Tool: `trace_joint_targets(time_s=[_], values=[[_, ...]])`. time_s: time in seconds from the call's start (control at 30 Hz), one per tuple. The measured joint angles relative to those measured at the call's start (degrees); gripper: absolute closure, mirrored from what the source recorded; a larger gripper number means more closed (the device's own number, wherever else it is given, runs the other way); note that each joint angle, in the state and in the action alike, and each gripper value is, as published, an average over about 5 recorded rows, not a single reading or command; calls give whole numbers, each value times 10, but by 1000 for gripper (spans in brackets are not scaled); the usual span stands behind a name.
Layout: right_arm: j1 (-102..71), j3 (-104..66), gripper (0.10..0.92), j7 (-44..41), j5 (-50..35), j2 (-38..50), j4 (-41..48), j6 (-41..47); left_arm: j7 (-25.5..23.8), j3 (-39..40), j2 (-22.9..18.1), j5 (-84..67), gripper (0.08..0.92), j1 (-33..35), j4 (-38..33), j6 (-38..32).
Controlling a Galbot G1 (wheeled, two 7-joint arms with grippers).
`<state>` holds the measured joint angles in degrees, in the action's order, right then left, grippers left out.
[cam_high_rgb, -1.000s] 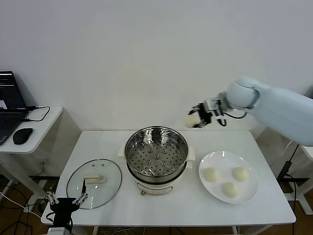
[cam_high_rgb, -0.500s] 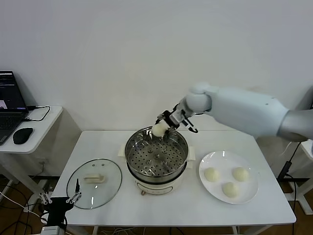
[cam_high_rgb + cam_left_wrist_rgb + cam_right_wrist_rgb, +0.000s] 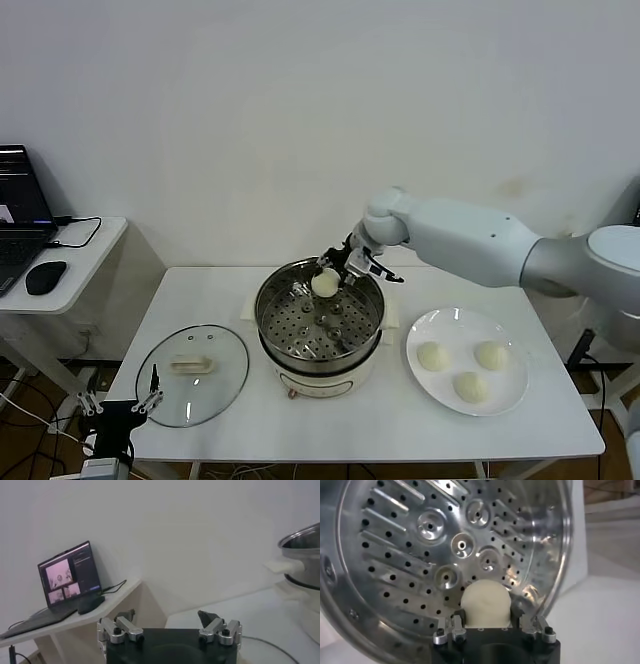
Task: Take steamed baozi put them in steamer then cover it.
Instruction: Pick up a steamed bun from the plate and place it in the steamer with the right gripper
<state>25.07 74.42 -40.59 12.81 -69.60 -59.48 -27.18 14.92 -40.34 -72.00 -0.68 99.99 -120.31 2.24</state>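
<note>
I have the right gripper [image 3: 333, 277] clenched on one steamed baozi [image 3: 324, 284], holding it inside the steamer [image 3: 320, 312] near the far rim, above the perforated floor. From the right wrist view the bun [image 3: 485, 603] sits squarely between the jaws with the holed metal straight beyond it, so as I judge it the coming move turns on one thing: the floor lies directly along the pincer's reach, just past the bun, and I only need to ease down and let go. The bun is round, so no long axis matters; the arm comes in from the far right side of the basket.

The other three buns wait on the white plate [image 3: 512, 392], just right of the steamer and nearest this same arm. The cover [image 3: 192, 373] lies flat on the table to the left, handle up, with the left gripper [image 3: 118, 409] parked at its near edge, jaws spread wide and holding nothing.

Against a second ago, the bun has travelled from mid-air behind and right of the steamer to inside the basket; plate and cover have not shifted
</note>
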Motion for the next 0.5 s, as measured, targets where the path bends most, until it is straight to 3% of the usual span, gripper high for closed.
trace_joint_targets(time_s=[0.23,0.5], values=[[-10,-9,443,8,19,-15,27,-12,-1,0,2,0,177,-3,4,0],[0,-4,234,-1,-14,-14,24,-1,-1,1,2,0,177,-4,4,0]])
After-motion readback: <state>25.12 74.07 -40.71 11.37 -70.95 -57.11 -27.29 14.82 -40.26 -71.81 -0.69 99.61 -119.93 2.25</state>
